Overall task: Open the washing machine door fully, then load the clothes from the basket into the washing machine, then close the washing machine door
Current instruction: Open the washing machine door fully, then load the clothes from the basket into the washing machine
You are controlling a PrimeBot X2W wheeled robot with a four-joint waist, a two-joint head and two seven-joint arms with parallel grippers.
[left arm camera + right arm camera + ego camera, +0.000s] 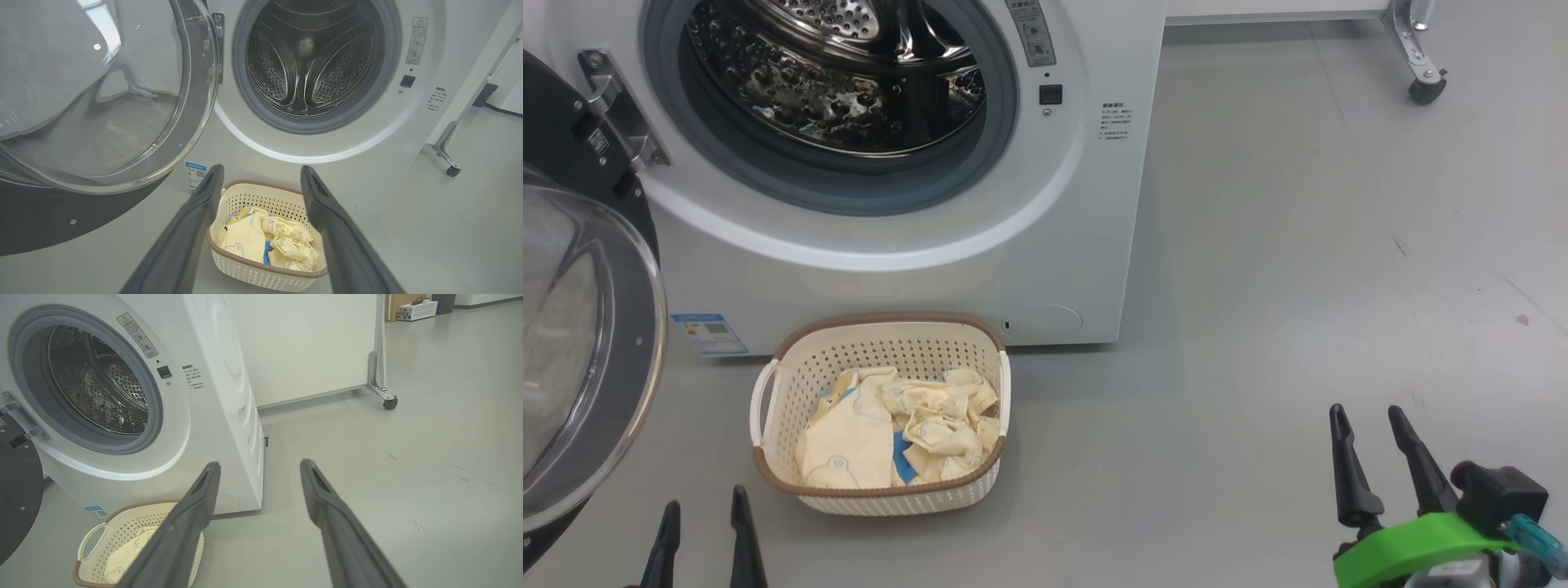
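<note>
The white washing machine [915,278] stands with its round mouth open and a bare steel drum [312,61] inside. Its door [580,343] hangs swung out at the left, black ring and clear glass [90,94] facing me. On the floor before the machine sits the cream basket [784,376] with the cream-yellow clothes [898,433] heaped in it. My left gripper [704,506] is open at the lower left, short of the basket; in its wrist view the basket [261,196] lies between the two fingers. My right gripper [1368,416] is open at the lower right, far from the basket [94,543].
A blue sticker [709,333] marks the machine's lower left front. A white panel on a metal leg with a black caster [1425,86] stands behind and to the right. Grey floor [1298,286] spreads to the right of the machine.
</note>
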